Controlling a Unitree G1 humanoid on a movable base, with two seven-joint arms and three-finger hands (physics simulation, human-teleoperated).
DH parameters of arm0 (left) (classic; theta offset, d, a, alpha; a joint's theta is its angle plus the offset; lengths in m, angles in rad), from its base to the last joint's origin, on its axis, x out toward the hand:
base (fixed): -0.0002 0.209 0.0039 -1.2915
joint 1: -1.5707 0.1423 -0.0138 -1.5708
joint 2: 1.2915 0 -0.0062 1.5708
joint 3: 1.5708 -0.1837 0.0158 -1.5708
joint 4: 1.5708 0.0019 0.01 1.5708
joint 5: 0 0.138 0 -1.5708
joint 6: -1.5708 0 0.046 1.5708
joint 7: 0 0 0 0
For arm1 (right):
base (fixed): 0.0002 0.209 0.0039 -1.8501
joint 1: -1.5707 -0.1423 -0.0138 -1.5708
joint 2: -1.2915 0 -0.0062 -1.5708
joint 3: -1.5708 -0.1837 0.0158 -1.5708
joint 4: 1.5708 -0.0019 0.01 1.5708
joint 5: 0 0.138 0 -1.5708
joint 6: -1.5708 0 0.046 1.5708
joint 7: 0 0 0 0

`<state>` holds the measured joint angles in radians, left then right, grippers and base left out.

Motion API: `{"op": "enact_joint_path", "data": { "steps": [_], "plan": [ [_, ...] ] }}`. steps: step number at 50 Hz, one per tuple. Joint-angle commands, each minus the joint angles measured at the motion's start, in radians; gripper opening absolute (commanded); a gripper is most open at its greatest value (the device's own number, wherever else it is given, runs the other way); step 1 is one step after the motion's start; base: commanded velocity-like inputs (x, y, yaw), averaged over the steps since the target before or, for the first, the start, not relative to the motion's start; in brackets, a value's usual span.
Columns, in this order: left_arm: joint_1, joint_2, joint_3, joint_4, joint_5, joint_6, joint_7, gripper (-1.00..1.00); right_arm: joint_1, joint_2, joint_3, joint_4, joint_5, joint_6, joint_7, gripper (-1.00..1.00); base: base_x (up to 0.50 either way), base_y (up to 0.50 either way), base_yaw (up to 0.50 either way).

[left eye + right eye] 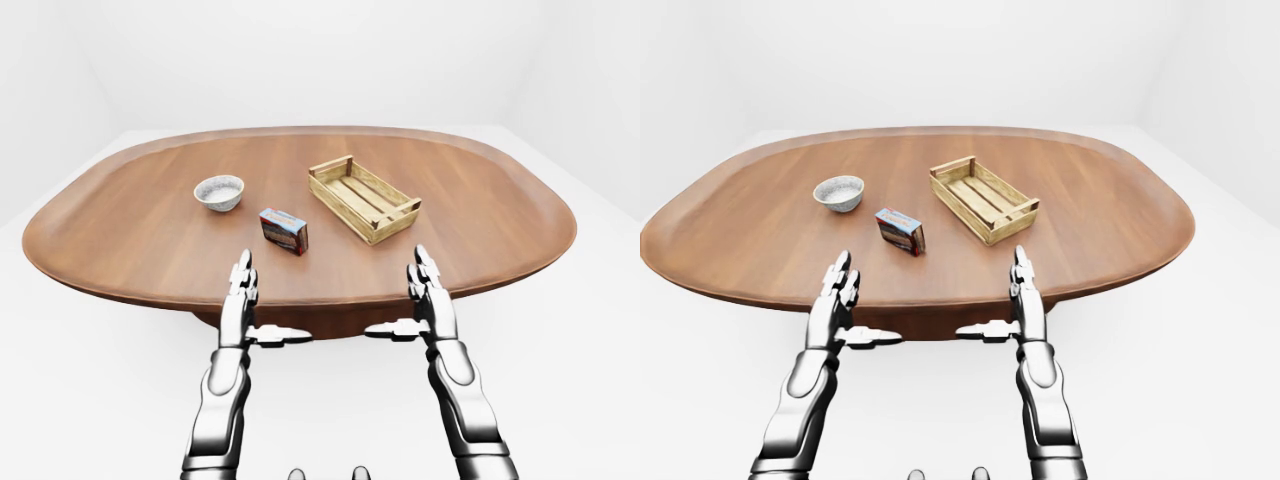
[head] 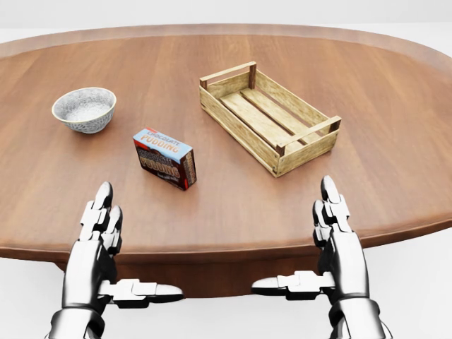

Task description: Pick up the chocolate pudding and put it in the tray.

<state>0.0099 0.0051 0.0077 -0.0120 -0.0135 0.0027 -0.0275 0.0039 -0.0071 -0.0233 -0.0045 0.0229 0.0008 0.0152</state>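
Note:
The chocolate pudding box [image 2: 165, 158] stands on the oval wooden table [image 2: 395, 106], left of centre in the head view. A slatted wooden tray [image 2: 265, 116] lies to its right, holding nothing. My left hand [image 2: 106, 247] hovers at the table's near edge, below the box, fingers spread and thumb pointing inward. My right hand [image 2: 328, 244] mirrors it below the tray's near corner. Both hands are open with nothing in them and touch no object.
A small speckled bowl [image 2: 85, 109] sits on the table at the left, above and left of the pudding box. White floor and walls surround the table [image 1: 300, 200] on all sides.

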Motion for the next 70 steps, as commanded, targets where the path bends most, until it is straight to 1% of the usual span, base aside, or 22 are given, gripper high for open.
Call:
{"op": "enact_joint_path", "data": {
  "steps": [1,4,5,7,13,16,18,20,21,25,28,33,42,46,47,52,55,61,66,67,68,70],
  "plan": [
    [0.019,0.007,0.013,-0.018,-0.018,-0.009,-0.045,1.0,0.011,-0.012,-0.035,-0.023,0.037,0.003,0.015,1.0,0.0,0.0,0.0],
    [0.011,0.007,0.014,-0.005,-0.017,-0.013,-0.041,1.0,0.006,-0.015,-0.034,-0.014,0.025,0.003,0.01,1.0,0.0,0.0,0.0],
    [0.009,0.007,0.013,0.009,-0.01,-0.026,-0.039,1.0,0.006,-0.017,-0.033,-0.024,0.02,0.011,0.01,1.0,0.0,0.0,0.0],
    [0.007,0.008,0.012,0.015,-0.004,-0.035,-0.037,1.0,0.005,-0.017,-0.035,-0.027,0.023,0.012,0.013,1.0,0.0,0.0,0.0],
    [0.009,0.008,0.011,0.005,-0.001,-0.029,-0.036,1.0,0.006,-0.015,-0.028,-0.023,0.016,0.002,0.021,1.0,0.0,0.0,0.0],
    [0.013,0.007,0.009,0.004,0.001,-0.034,-0.035,1.0,0.013,-0.014,-0.026,-0.045,0.015,0.011,0.021,1.0,0.0,0.06,0.0],
    [0.014,0.006,0.008,0.0,0.001,-0.033,-0.036,1.0,0.014,-0.013,-0.025,-0.036,0.012,-0.001,0.024,1.0,0.0,0.3,0.0],
    [0.013,0.007,0.009,0.003,0.001,-0.036,-0.037,1.0,0.014,-0.013,-0.025,-0.037,0.012,-0.003,0.024,1.0,0.0,0.39,0.0],
    [0.012,0.007,0.009,0.007,0.001,-0.04,-0.037,1.0,0.014,-0.013,-0.023,-0.046,0.011,0.005,0.023,1.0,0.0,0.38,0.0],
    [0.013,0.006,0.006,0.01,0.006,-0.046,-0.036,1.0,0.011,-0.012,-0.022,-0.032,0.006,-0.007,0.024,1.0,0.0,0.39,0.0],
    [0.012,0.007,0.006,0.019,0.009,-0.056,-0.037,1.0,0.011,-0.012,-0.021,-0.033,0.004,-0.004,0.022,1.0,0.0,0.39,0.0],
    [0.016,0.007,0.007,0.006,0.008,-0.047,-0.038,1.0,0.014,-0.012,-0.023,-0.037,0.004,-0.004,0.02,1.0,0.0,0.39,0.0],
    [0.017,0.006,0.006,0.006,0.01,-0.051,-0.037,1.0,0.014,-0.011,-0.023,-0.028,0.002,-0.011,0.017,1.0,0.0,0.34,0.0],
    [0.015,0.006,0.006,0.009,0.01,-0.052,-0.037,1.0,0.012,-0.01,-0.02,-0.027,0.002,-0.005,0.016,1.0,0.0,0.23,0.0],
    [0.012,0.006,0.008,0.015,0.009,-0.055,-0.037,1.0,0.011,-0.01,-0.022,-0.022,0.004,-0.008,0.017,1.0,0.0,0.01,0.0],
    [0.017,0.005,0.003,0.003,0.01,-0.05,-0.036,1.0,0.014,-0.01,-0.024,-0.026,0.012,-0.004,0.017,1.0,0.0,0.0,0.0],
    [0.015,0.006,0.007,0.011,0.008,-0.056,-0.036,1.0,0.014,-0.01,-0.02,-0.027,0.009,-0.003,0.018,1.0,0.0,0.0,0.0],
    [0.015,0.007,0.007,0.008,0.006,-0.053,-0.037,1.0,0.009,-0.01,-0.017,-0.021,0.001,0.003,0.013,1.0,0.0,0.0,0.0],
    [0.013,0.007,0.009,0.011,0.005,-0.053,-0.037,1.0,0.006,-0.011,-0.017,-0.011,-0.003,-0.001,0.012,1.0,0.0,0.0,0.0],
    [0.016,0.006,0.007,0.0,0.006,-0.046,-0.036,1.0,0.006,-0.011,-0.017,-0.012,-0.004,0.0,0.012,1.0,0.0,0.0,0.0],
    [0.017,0.006,0.007,0.009,0.007,-0.056,-0.037,1.0,0.007,-0.011,-0.017,-0.014,-0.004,0.0,0.012,1.0,0.16,0.0,0.0],
    [0.015,0.006,0.007,0.006,0.007,-0.051,-0.036,1.0,0.006,-0.011,-0.016,-0.004,-0.007,-0.007,0.012,1.0,0.24,0.04,0.0]
  ]
}}
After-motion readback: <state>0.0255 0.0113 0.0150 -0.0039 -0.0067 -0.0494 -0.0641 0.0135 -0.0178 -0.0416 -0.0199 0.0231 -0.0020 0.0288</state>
